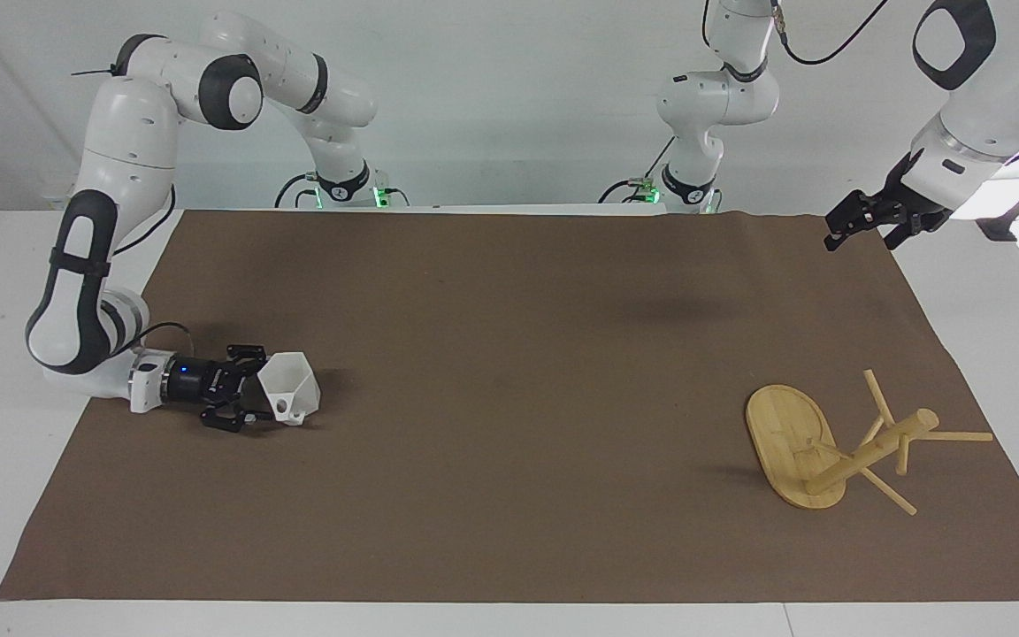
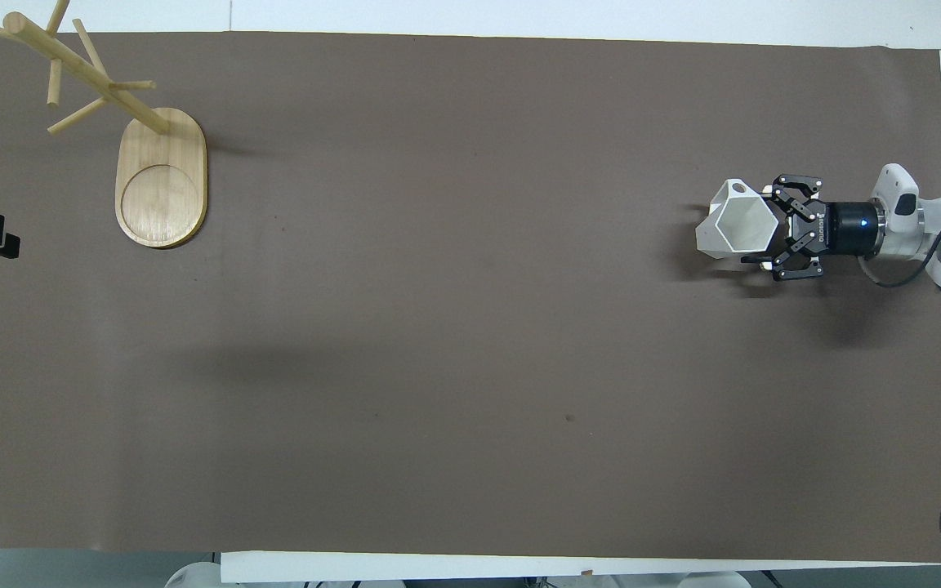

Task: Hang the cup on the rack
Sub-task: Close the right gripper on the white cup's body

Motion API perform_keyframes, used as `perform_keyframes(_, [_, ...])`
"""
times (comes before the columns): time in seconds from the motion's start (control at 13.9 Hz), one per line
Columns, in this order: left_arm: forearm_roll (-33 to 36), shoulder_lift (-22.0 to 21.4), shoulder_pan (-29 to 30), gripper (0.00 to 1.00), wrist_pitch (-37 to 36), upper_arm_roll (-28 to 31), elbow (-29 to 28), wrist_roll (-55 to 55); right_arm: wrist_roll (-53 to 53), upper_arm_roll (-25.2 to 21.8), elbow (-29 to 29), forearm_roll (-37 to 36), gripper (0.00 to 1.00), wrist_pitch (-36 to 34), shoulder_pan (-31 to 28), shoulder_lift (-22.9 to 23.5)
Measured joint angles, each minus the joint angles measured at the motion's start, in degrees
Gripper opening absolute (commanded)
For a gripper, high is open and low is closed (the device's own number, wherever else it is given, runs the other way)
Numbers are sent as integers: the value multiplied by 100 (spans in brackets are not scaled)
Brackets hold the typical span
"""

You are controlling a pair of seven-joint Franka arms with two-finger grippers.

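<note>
The white faceted cup [image 1: 294,386] stands on the brown mat at the right arm's end, hexagonal rim up, and it also shows in the overhead view [image 2: 728,233]. Its pierced handle points away from the robots. My right gripper [image 1: 260,389] lies low and level over the mat, open, one finger on each side of the cup; it also shows in the overhead view [image 2: 758,227]. The bamboo rack [image 1: 788,438] stands at the left arm's end; the overhead view shows it too [image 2: 162,180]. My left gripper [image 1: 859,221] waits raised over the middle of that end of the mat.
The brown mat [image 1: 518,354] covers most of the white table. The rack's thin pegs [image 1: 952,435] stick out toward the mat's edge at the left arm's end.
</note>
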Motion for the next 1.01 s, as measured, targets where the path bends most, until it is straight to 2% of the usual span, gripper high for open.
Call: perform_keyframes(1.01, [0, 0, 0, 100, 0, 0, 0, 0, -415, 154, -244, 176, 100, 122, 146, -1])
